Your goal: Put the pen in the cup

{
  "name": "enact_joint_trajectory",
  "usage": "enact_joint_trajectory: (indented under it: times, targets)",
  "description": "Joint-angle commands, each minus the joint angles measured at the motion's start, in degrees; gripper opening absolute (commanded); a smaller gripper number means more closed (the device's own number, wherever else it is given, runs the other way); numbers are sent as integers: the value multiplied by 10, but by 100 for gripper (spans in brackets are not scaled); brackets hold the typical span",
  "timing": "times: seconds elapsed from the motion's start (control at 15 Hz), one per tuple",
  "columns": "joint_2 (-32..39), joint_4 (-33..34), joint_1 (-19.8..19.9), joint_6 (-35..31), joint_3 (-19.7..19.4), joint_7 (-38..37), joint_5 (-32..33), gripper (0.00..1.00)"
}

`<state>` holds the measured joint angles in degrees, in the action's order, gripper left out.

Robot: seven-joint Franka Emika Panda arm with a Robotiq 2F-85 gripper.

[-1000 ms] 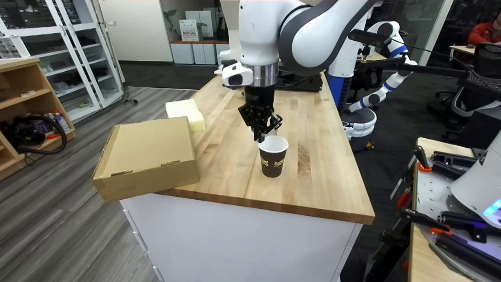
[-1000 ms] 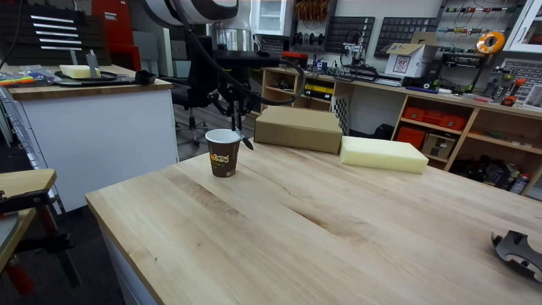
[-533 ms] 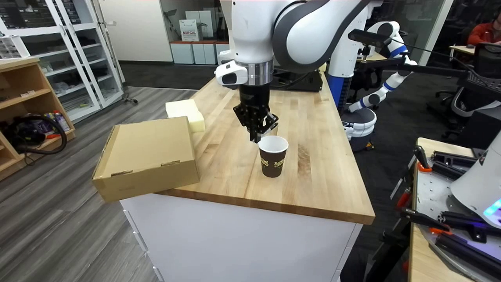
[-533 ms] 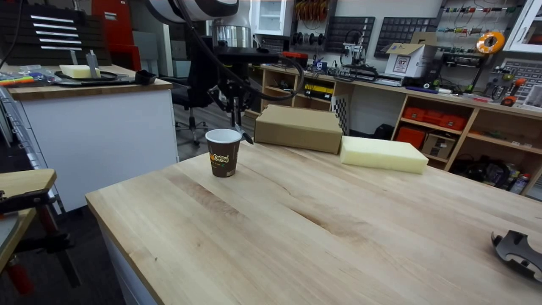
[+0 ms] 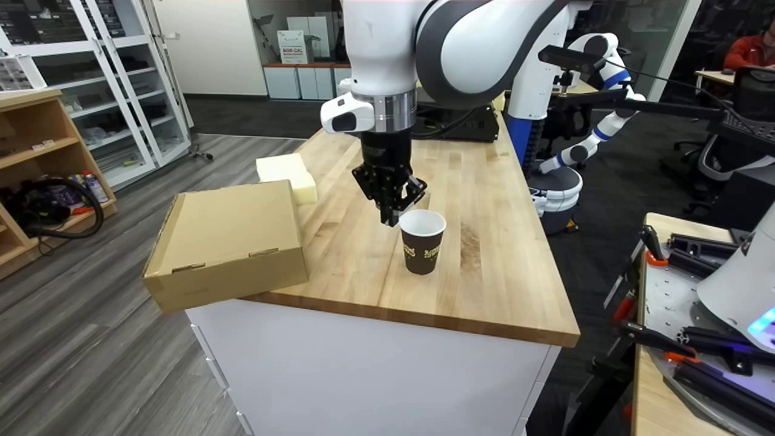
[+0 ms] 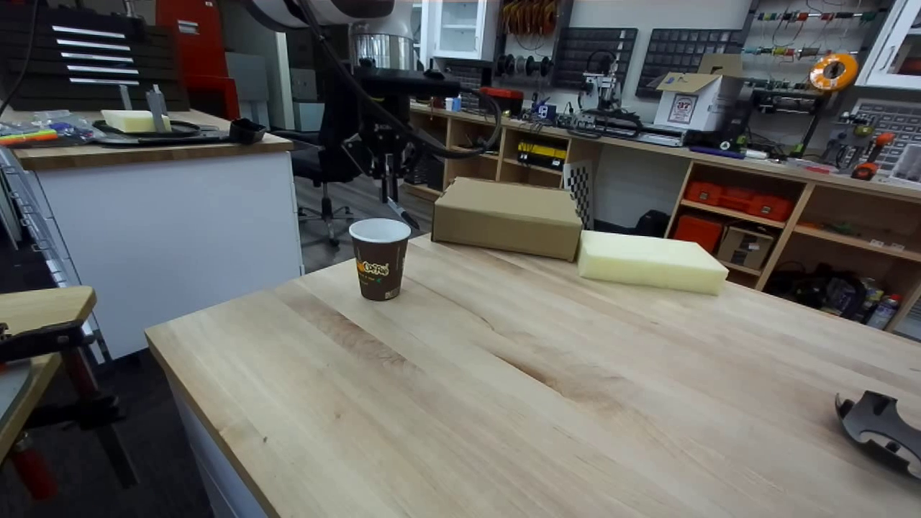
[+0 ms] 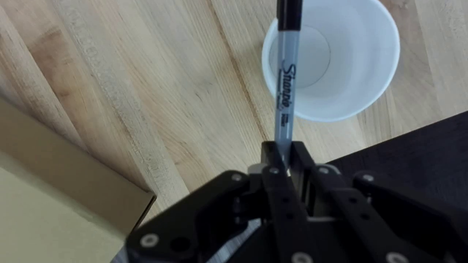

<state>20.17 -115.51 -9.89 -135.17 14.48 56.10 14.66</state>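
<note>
The cup (image 5: 422, 251), white at the rim and dark brown below, stands upright on the wooden table. It also shows in an exterior view (image 6: 380, 266) and in the wrist view (image 7: 351, 62), where its open inside holds nothing. My gripper (image 7: 283, 149) is shut on the rear end of the pen (image 7: 287, 80), a grey marker with a black cap. The pen slants, cap end lowest, and crosses the cup's left rim in the wrist view. In an exterior view the pen (image 6: 401, 211) is above and behind the rim, with the gripper (image 6: 389, 196) above it.
A cardboard box (image 5: 230, 239) sits at the table's edge near the cup and overhangs it. A pale foam block (image 5: 289, 175) lies beside the box. A dark curved part (image 6: 881, 432) lies on the table. The table edge (image 5: 412, 316) is near the cup.
The gripper with the pen has moved left in both exterior views. It has also risen in an exterior view, so the cap is higher than before. The cup has not moved.
</note>
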Motion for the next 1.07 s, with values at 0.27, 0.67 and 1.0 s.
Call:
enact_joint_trajectory:
  times: [0.27,0.67,1.0]
  targets:
    - [-21,-11,-18,-41,0,-26,8,7]
    - [-70,-84,1,-182,-1,-39,-4,7]
    - [-116,-160,54,-279,32,15,-115,7]
